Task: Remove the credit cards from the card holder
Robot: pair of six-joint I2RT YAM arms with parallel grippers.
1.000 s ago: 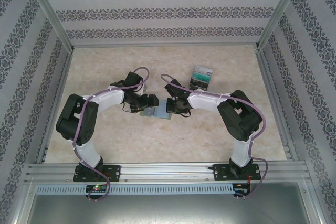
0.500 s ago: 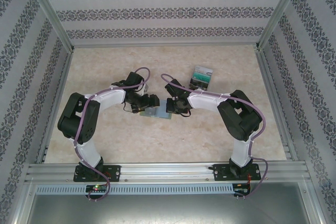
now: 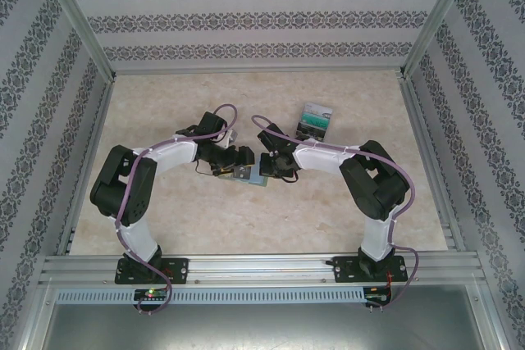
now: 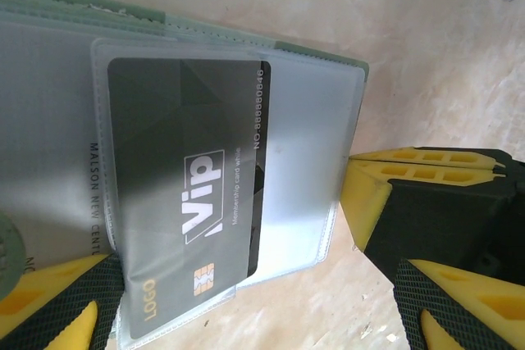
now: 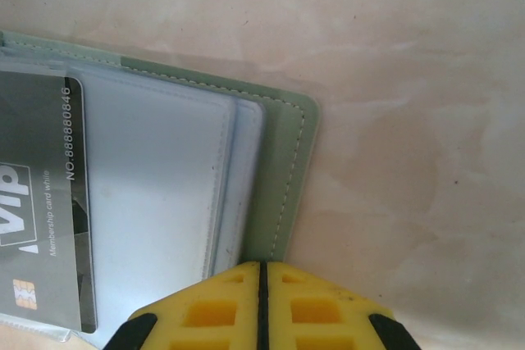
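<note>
**At mid-table, holder pinned open, one card in its sleeve**

On the pale marbled table (image 3: pixel 164 219), the left arm (image 3: pixel 131 190) and right arm (image 3: pixel 369 182) bend inward, and their wrists meet over the middle. Between them the grey-green holder (image 3: pixel 250 175) lies open and flat. In the right wrist view its stitched cover (image 5: pixel 283 170) shows along the edge of the clear pockets.

Beyond the right arm, well apart from the holder, the cards (image 3: pixel 314 119) lie on the table in a small stack with teal and dark print. How many are there cannot be told.

A dark grey VIP card (image 4: pixel 189 202) sits in the holder's top clear sleeve (image 4: pixel 303 161), its number printed along one edge.

The left gripper (image 4: pixel 254 321) stands wide open, one yellow finger at each side of the sleeve's near end. Whether either pad touches it cannot be told. The right gripper (image 5: pixel 261 301) is closed on the edge of the cover, pinching it between its fingers.
</note>
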